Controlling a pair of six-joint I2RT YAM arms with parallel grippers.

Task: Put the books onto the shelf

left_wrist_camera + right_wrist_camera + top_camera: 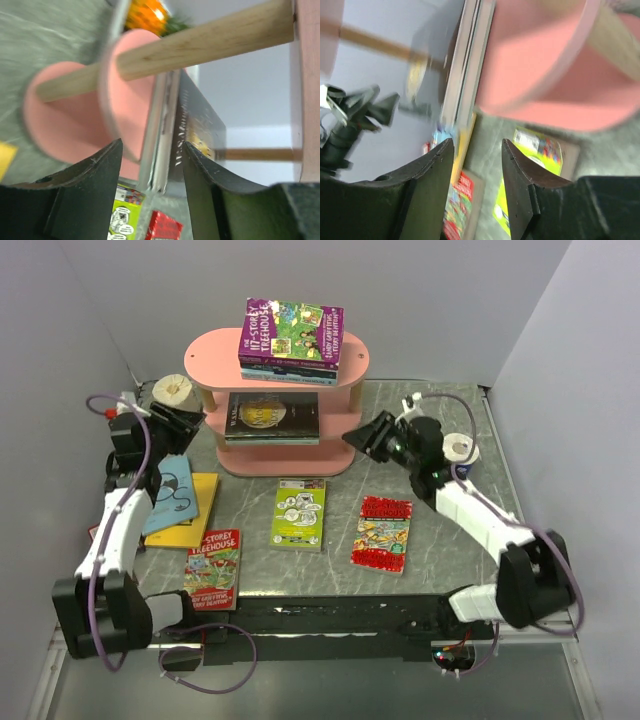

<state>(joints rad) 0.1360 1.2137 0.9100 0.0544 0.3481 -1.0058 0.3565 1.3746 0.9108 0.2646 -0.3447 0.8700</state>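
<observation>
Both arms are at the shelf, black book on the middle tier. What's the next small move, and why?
Probably back the left gripper and right gripper away from the shelf. Their fingers stand open, holding nothing, and the black book lies flat on the middle tier, so it looks placed; the lime green book waits next.

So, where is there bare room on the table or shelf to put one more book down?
Bare: the left end of the shelf's top board, beside the purple book stack; the table strip between the lime green book and the red book. Crowded: the left, around the yellow book.
</observation>
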